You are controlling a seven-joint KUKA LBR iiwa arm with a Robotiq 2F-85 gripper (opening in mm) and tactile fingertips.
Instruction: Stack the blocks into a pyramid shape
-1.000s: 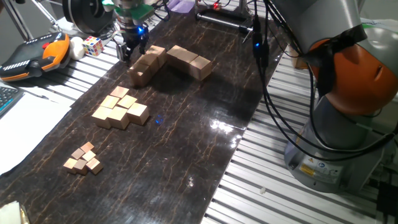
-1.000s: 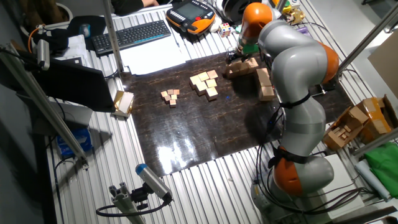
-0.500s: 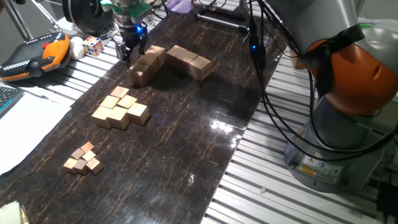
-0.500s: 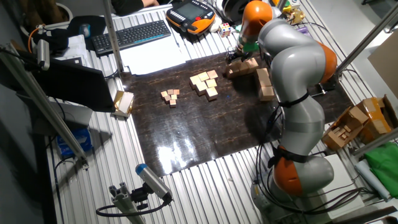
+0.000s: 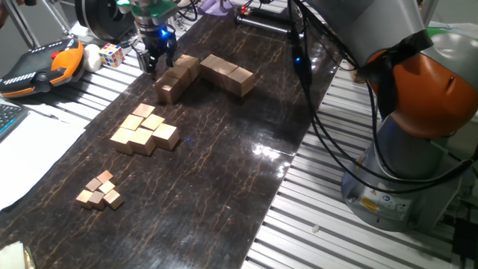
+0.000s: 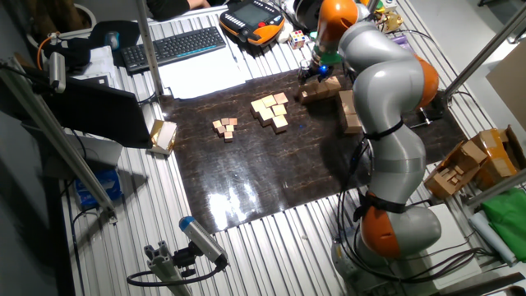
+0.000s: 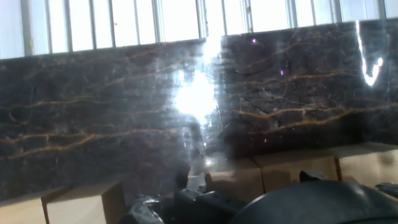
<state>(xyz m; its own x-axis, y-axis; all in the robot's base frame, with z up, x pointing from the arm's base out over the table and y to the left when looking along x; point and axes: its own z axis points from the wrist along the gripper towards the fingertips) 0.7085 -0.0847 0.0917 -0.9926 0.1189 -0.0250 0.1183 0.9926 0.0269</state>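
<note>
A cluster of tiny tan wooden cubes point(image 5: 100, 190) is lying nearest one fixed camera on the glossy dark marble-patterned mat point(image 5: 224, 172), far from the black two-finger gripper point(image 5: 158, 61). Beyond it, a flat group of medium-sized tan cubes point(image 5: 145, 130) is sitting closer to the gripper. Farther still, the large plain light-tan wooden blocks point(image 5: 176, 77) are resting in a bent row just beside the gripper, the rest of them point(image 5: 226, 74) running off to its far side in a smooth, square-edged line. The gripper is hanging low over the row's end; its fingers are spread. The hand view is showing pale block tops point(image 7: 273, 171) against the mat's shiny veined surface.
</note>
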